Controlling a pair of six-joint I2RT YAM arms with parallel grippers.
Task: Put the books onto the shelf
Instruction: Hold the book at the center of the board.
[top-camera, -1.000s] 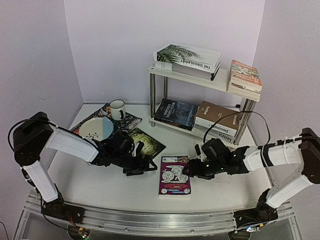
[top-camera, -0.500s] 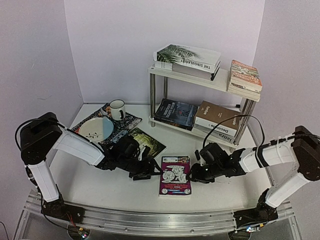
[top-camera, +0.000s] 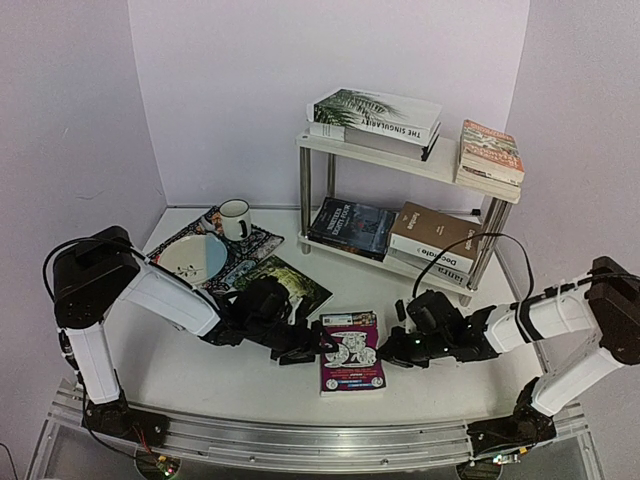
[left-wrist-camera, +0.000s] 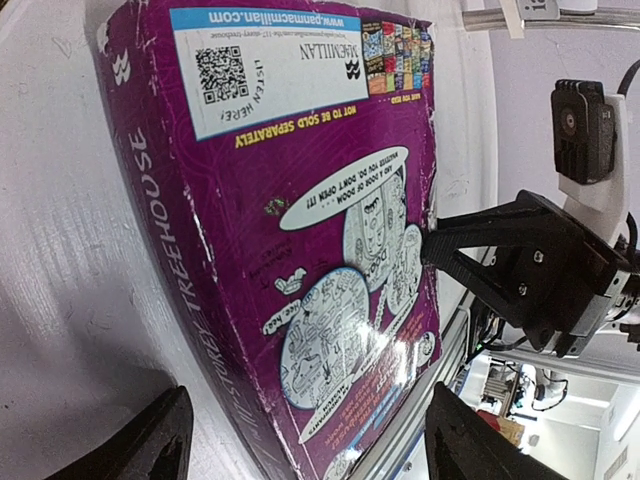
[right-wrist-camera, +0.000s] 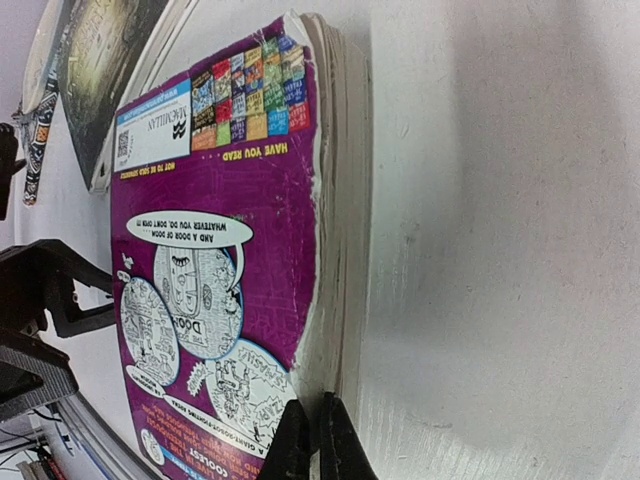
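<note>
A magenta book (top-camera: 350, 352) with round emblems lies flat on the table between both grippers. My left gripper (top-camera: 312, 345) is open at its spine side; in the left wrist view the book (left-wrist-camera: 300, 230) fills the space ahead of the spread fingers (left-wrist-camera: 150, 445). My right gripper (top-camera: 393, 348) is shut, its closed tips (right-wrist-camera: 313, 440) set against the book's page edge (right-wrist-camera: 340, 250) with nothing visibly between them. A dark green book (top-camera: 285, 280) lies on the table behind. The shelf (top-camera: 445, 163) holds a palm-leaf book (top-camera: 375, 110), an orange book (top-camera: 490, 150), a dark book (top-camera: 350, 228) and a brown book (top-camera: 432, 235).
A patterned placemat (top-camera: 250, 243) at the back left carries a plate (top-camera: 193, 257) and a white mug (top-camera: 236, 218). The metal rail (top-camera: 300, 440) runs along the near table edge. Walls close in the left, back and right sides.
My right gripper has stayed shut at the book's page edge. My left gripper has slid right up to the book's spine, and the book has shifted slightly.
</note>
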